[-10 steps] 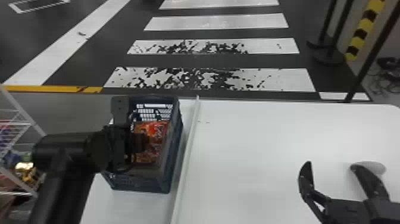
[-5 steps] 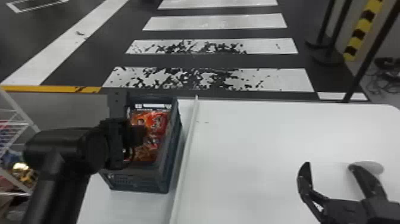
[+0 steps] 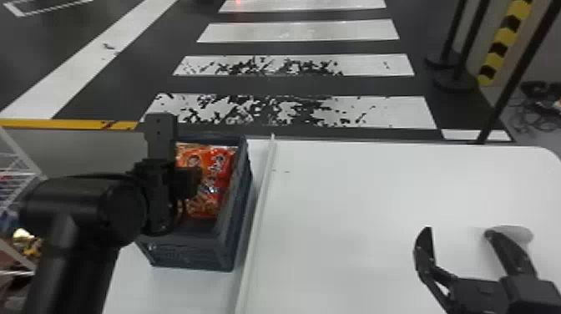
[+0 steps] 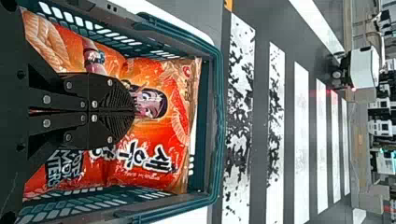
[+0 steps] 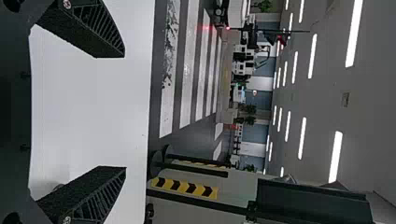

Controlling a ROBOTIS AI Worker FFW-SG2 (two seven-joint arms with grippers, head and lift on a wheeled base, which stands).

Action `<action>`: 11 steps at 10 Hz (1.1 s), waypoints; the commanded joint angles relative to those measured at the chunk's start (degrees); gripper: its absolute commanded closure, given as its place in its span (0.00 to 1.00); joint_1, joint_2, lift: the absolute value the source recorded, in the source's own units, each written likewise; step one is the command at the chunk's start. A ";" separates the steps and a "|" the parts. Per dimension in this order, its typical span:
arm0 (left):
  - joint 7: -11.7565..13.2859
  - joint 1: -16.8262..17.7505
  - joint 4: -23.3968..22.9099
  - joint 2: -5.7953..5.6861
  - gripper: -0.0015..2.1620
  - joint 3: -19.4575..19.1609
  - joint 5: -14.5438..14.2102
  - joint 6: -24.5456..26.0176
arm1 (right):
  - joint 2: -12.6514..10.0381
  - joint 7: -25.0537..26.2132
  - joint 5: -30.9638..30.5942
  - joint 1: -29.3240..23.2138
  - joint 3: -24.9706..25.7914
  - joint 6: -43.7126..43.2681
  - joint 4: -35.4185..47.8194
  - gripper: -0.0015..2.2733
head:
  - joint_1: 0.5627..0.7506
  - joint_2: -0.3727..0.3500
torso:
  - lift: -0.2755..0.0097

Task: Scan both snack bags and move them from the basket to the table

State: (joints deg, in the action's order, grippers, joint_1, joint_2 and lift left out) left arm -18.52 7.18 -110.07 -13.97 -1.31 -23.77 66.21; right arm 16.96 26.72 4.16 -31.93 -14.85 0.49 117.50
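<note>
In the head view my left gripper [image 3: 194, 181] is inside the dark basket [image 3: 188, 250] at the table's left, over a red-orange snack bag [image 3: 219, 163]. The left wrist view shows my left gripper [image 4: 133, 111] shut on the middle of the snack bag [image 4: 180, 112], which is creased around the fingers and framed by the basket rim [image 4: 215, 93]. Whether a second bag lies beneath is hidden. My right gripper [image 3: 459, 231] stays parked over the table's right part, open and holding nothing; in the right wrist view my right gripper [image 5: 124, 112] has its fingers wide apart.
A thin raised strip [image 3: 261, 200] runs along the white table [image 3: 355, 200] just right of the basket. A pale rounded object [image 3: 519, 234] lies by the right gripper. Left of the table stands a white wire rack [image 3: 18, 175]; posts [image 3: 459, 62] stand beyond its far right.
The left gripper has risen slightly and shifted a little left, and the snack bag has come up with it, now covering more of the basket's far end. The right arm has kept still.
</note>
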 commanded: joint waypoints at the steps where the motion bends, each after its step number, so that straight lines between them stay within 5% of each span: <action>1: -0.29 -0.58 -2.17 0.00 0.83 -0.01 0.04 0.37 | -0.08 0.00 0.06 0.11 0.00 0.00 -0.26 0.03 | 0.70 0.67 | 0.62; 11: -3.89 -6.65 -15.88 -0.09 0.83 -0.53 2.77 2.13 | -0.44 0.00 -0.12 -0.33 -0.18 -0.18 -1.05 0.03 | 0.70 0.68 | 0.62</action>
State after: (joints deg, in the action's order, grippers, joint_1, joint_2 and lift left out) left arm -22.39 0.94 -124.82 -14.06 -1.69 -20.97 68.34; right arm 16.52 26.72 4.06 -32.28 -15.05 0.31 116.48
